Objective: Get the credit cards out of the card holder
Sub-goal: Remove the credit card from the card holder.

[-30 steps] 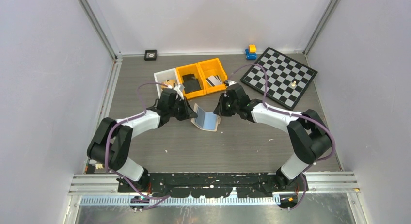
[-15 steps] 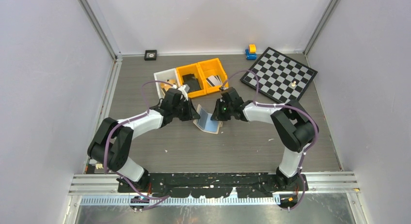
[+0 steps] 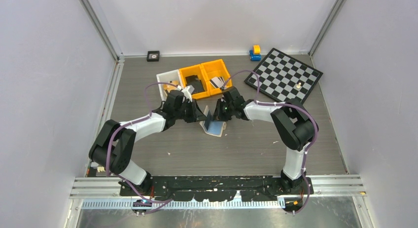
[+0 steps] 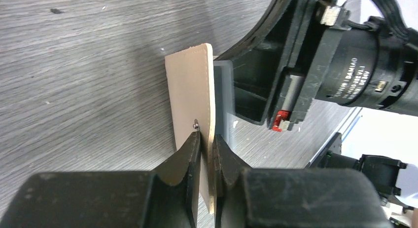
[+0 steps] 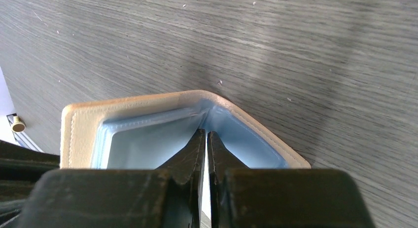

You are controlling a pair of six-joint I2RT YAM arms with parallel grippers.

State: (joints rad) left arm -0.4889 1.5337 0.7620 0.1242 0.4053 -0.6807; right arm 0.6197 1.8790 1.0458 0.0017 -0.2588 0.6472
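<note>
The beige card holder stands half open on the table between both grippers. My left gripper is shut on one upright beige flap. My right gripper reaches inside the card holder, tips at the fold between the bluish see-through pockets, jaws shut to a thin slit. A pale strip shows in that slit; what it is I cannot tell. Dark credit cards and silvery ones lie in the orange bins behind.
A white bin sits left of the two orange bins. A chessboard with a small piece on it lies at the back right, beside a blue-and-yellow toy. A small black square rests by the back wall.
My right gripper moved left into the card holder's fold and its jaws narrowed. The held flap now stands more upright, and my left gripper shifted slightly right.
</note>
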